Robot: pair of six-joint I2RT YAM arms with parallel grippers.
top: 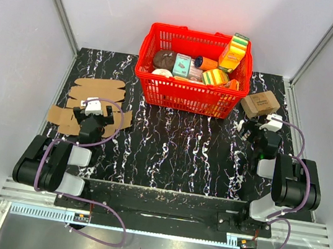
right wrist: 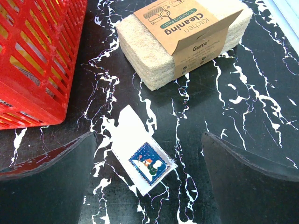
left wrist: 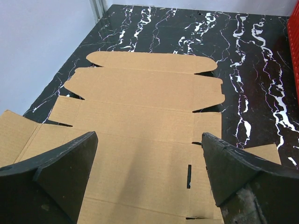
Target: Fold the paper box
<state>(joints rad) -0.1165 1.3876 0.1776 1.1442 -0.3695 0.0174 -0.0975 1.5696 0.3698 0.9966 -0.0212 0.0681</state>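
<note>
The left gripper (left wrist: 148, 140) hangs wide open and empty over the paper box (left wrist: 140, 112), which lies flat beneath and ahead of its fingers. Folding looks not yet begun (no flap is raised), so the next move likely calls for lowering to catch an edge flap. To that hand's right the red basket (top: 186, 97) stands near the box and may crowd it, while the right gripper (right wrist: 148, 135), equally wide and empty, hovers over a small white packet (right wrist: 145, 161) with a scouring-pad pack (right wrist: 187, 42) ahead.
</note>
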